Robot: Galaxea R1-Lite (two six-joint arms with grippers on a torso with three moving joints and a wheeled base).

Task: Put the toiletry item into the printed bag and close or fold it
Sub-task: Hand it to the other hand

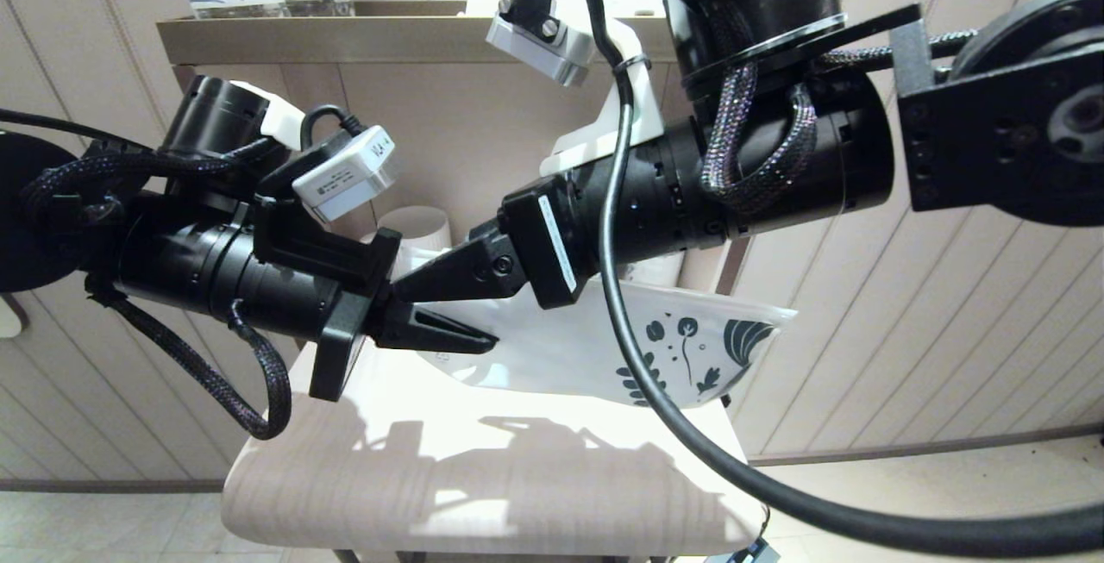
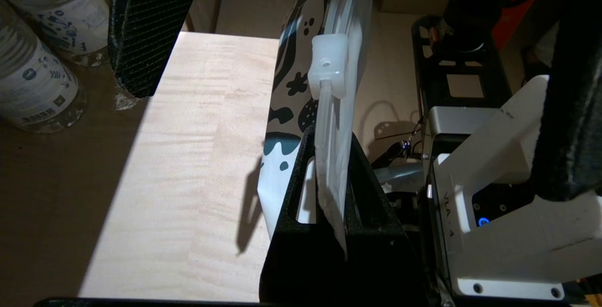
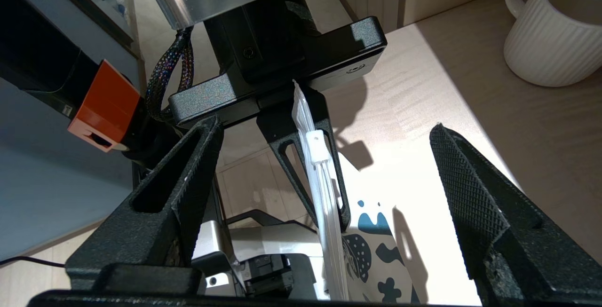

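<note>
While the left pincer [image 1: 448, 330] clamps the printed bag [image 1: 604, 347] above the tabletop [image 1: 483, 477], the right pincer [image 3: 324, 203] gapes wide beside it.

Pale wood-grain tabletop [image 1: 483, 494], lit in a bright band with shadow on both sides. Two patterned bottles [image 2: 35, 62] standing on its shaded part. White ribbed mug [image 3: 550, 39] standing near the back edge. Tan shelf [image 1: 345, 28] above, behind.
</note>
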